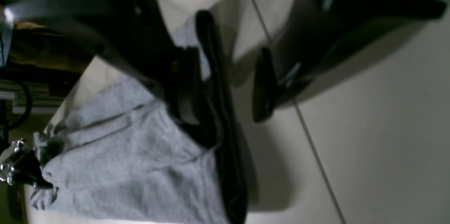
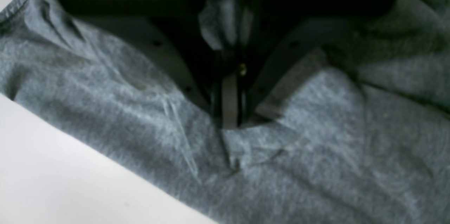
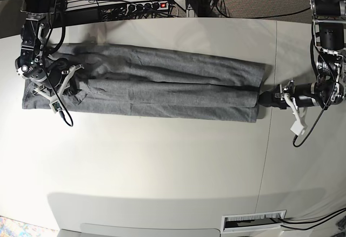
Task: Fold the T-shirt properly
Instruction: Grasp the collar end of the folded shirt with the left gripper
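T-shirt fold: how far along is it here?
Done: the T-shirt lies as a long narrow band, sides folded in. In hand: the right gripper is shut on its cloth; the left gripper is open at the other end. Left: folding the band crosswise.

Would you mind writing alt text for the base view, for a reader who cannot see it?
A grey T-shirt, folded into a long horizontal band, lies on a pale table. The right hand, at the picture's left, is shut on the shirt's end; the left hand, at the picture's right, is open at the other end. Cables and a power strip run along the far edge.
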Robot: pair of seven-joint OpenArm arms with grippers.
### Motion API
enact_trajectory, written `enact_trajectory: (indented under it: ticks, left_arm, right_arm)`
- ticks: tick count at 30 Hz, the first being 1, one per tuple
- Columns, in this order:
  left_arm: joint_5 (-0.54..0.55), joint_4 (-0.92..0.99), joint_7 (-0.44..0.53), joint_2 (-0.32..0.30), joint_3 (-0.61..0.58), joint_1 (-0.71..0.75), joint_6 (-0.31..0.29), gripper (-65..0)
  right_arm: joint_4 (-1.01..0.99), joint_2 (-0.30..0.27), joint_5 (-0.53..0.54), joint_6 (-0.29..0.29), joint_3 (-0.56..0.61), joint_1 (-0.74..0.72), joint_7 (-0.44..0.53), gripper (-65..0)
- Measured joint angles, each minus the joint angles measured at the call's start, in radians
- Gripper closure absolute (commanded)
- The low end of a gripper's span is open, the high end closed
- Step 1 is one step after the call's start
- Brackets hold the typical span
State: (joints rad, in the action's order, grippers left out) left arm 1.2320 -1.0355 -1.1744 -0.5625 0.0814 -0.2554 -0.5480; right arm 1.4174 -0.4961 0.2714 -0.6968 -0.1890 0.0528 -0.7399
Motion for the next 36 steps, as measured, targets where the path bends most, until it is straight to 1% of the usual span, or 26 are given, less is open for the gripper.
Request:
enact_trajectory:
  ticks: [4,6,8,9,10,14,16,20,22,27,28,29,31,34,36]
  left_arm:
    - [0.002,0.000,0.000,0.000,0.000,0.012,0.000,-26.0]
    - [0.021,0.000,0.000,-0.001,0.000,0.015,0.000,-26.0]
    - [0.076,0.000,-0.004,-0.007,-0.001,0.011,0.000,-26.0]
    - [0.091,0.000,-0.008,-0.012,-0.001,0.005,-0.012,-26.0]
    - [0.098,0.000,-0.023,-0.018,-0.001,-0.005,-0.026,-26.0]
    - [0.124,0.000,-0.030,-0.022,-0.001,-0.018,-0.026,-26.0]
    - [0.162,0.000,-0.068,-0.022,-0.001,-0.016,-0.026,-26.0]
    - [0.221,0.000,-0.087,-0.022,-0.001,-0.014,-0.041,-26.0]
    - [0.220,0.000,-0.098,-0.021,-0.001,-0.011,-0.053,-26.0]
    - [0.220,0.000,-0.098,-0.010,-0.001,0.013,-0.056,-26.0]
    - [0.220,0.000,-0.098,-0.004,-0.001,0.018,-0.072,-26.0]
    - [0.207,0.000,-0.084,0.004,-0.001,0.023,-0.076,-26.0]
    - [0.143,0.000,-0.049,0.022,-0.001,0.027,-0.074,-26.0]
    - [0.070,0.000,-0.027,0.039,-0.001,0.028,-0.075,-26.0]
    - [0.022,0.000,0.016,0.051,-0.001,0.028,-0.075,-26.0]
  right_arm:
    - [0.000,0.000,0.000,0.000,0.000,0.000,0.000,0.0]
    - [0.000,0.000,0.000,0.000,0.000,0.000,0.000,0.0]
    - [0.000,0.000,0.000,0.000,0.000,0.000,0.000,0.0]
    - [0.000,0.000,0.000,0.000,0.000,0.000,0.000,0.0]
    - [0.000,0.000,0.001,0.000,0.000,0.000,0.000,0.0]
    - [0.000,0.000,0.002,0.000,0.000,0.000,0.000,0.0]
    - [0.000,0.000,0.002,0.000,0.000,0.000,-0.001,0.0]
    - [0.000,0.000,0.002,0.000,0.000,0.000,-0.002,0.0]
    - [0.000,0.000,0.002,0.000,0.000,0.000,-0.001,0.0]
    - [0.000,0.000,0.002,0.000,0.000,0.000,-0.001,0.0]
    - [0.000,0.000,0.002,0.000,0.000,0.000,-0.002,0.0]
    - [0.000,0.000,0.002,0.000,0.000,0.000,-0.002,0.0]
    - [0.000,0.000,0.002,0.000,0.000,0.000,-0.001,0.0]
    - [0.000,0.000,0.002,0.000,0.000,0.000,-0.001,0.0]
    - [0.000,0.000,0.002,0.000,0.000,0.000,-0.002,0.0]
